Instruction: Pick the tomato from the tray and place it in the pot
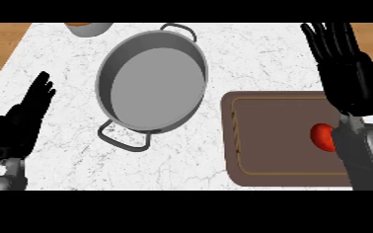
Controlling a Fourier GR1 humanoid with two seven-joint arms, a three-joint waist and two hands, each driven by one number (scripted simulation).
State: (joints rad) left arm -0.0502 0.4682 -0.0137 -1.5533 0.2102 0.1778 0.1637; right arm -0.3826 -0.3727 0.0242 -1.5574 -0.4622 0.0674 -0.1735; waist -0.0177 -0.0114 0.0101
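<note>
One tomato (321, 136) on one tray (277, 143), one pot (151, 85), right hand (339, 64) and left hand (29, 111) both spread

Tomato (321, 136) on tray (270, 143), pot (153, 81) beside it, right hand (341, 59) open above

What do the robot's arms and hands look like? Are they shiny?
Both hands are black, with long thin fingers: the left hand and the right hand. Each sits on a grey forearm that looks like smooth metal. No cables, stickers or sleeves show on them.
</note>
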